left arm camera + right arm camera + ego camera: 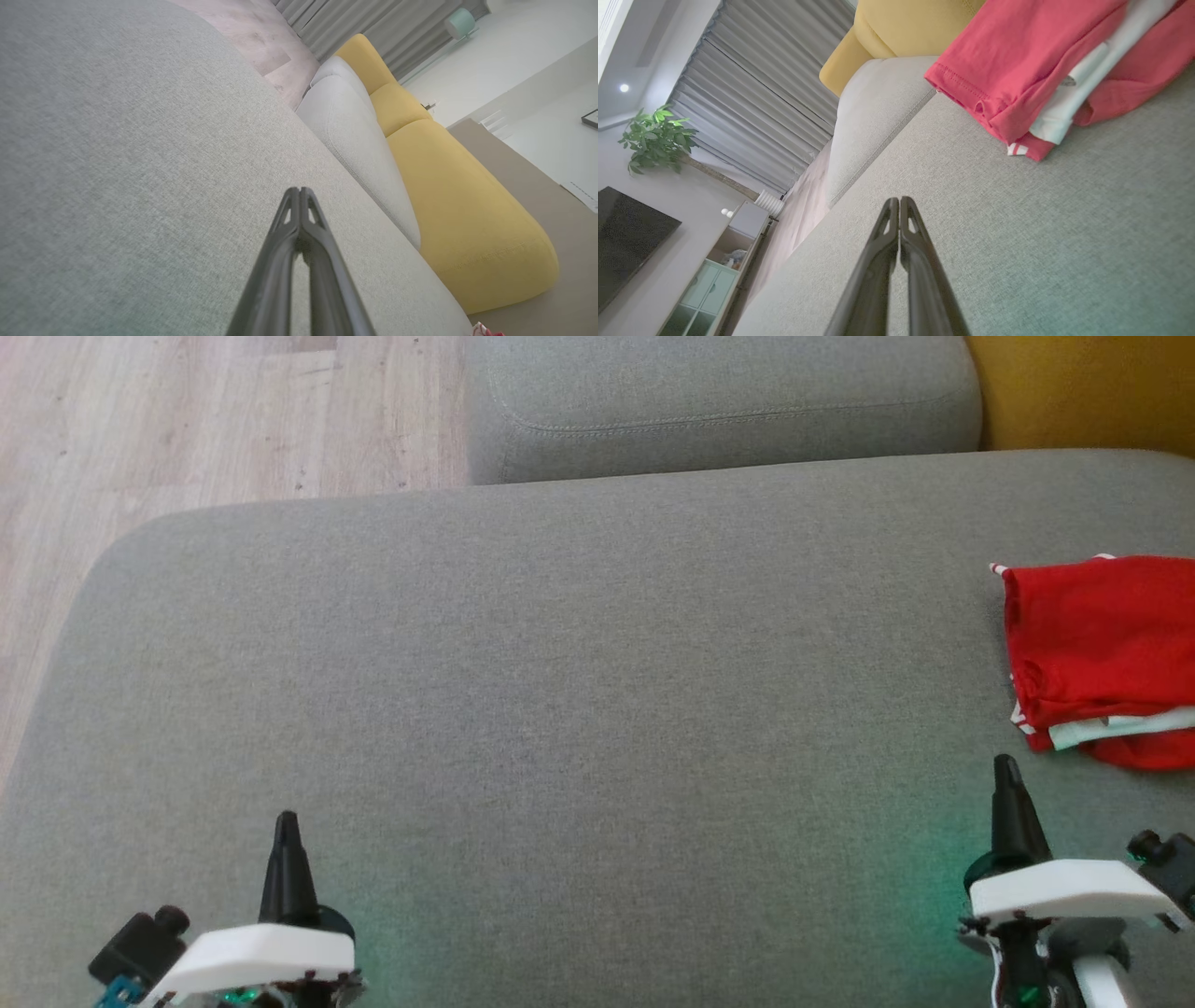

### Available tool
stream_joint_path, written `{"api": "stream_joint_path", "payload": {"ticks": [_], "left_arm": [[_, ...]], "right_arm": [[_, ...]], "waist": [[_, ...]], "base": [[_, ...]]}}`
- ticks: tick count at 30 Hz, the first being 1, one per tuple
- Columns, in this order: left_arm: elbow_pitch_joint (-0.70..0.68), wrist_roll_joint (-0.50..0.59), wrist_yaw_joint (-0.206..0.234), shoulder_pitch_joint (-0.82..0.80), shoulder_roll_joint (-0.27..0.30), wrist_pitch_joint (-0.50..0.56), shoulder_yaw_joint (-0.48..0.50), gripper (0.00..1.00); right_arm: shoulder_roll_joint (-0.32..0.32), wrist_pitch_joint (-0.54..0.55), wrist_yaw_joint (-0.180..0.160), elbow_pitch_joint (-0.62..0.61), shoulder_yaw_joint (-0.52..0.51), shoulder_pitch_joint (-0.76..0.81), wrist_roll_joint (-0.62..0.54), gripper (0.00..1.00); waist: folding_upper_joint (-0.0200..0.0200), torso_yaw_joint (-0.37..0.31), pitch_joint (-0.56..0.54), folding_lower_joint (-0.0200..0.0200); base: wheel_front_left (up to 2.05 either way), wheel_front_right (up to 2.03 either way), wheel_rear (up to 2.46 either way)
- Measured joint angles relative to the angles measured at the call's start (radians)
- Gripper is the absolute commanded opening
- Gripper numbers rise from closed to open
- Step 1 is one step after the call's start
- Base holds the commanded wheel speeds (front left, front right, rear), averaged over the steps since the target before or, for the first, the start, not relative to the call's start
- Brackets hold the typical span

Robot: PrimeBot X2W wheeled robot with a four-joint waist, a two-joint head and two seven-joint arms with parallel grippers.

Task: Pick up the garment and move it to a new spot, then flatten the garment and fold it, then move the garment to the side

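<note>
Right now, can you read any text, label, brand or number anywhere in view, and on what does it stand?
No text can be read in any view.
garment: a small dark mark beside its white band, too small to tell whether it is lettering.
sofa: plain grey fabric, no label or sign.

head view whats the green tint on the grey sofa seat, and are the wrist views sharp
Head view: a green glow tints the grey fabric sofa seat beside the right gripper, fainter by the left gripper; otherwise soft, even light. Right wrist view: tilted wide-angle, red garment crisp. Left wrist view: weave sharp, far white wall washed bright.
</note>
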Motion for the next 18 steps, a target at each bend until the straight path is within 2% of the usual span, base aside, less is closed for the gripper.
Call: {"api": "stream_joint_path", "payload": {"ticks": [18], "left_arm": [[-0.009, -0.179, -0.003, -0.013, 0.0, 0.053, 0.035, 0.0]], "right_arm": [[0.0, 0.051, 0.0, -0.024, -0.027, -0.002, 0.209, 0.0]], "waist": [[0.0, 0.004, -0.002, 0.0]], "base": [[0.0, 0.0, 0.0]]}}
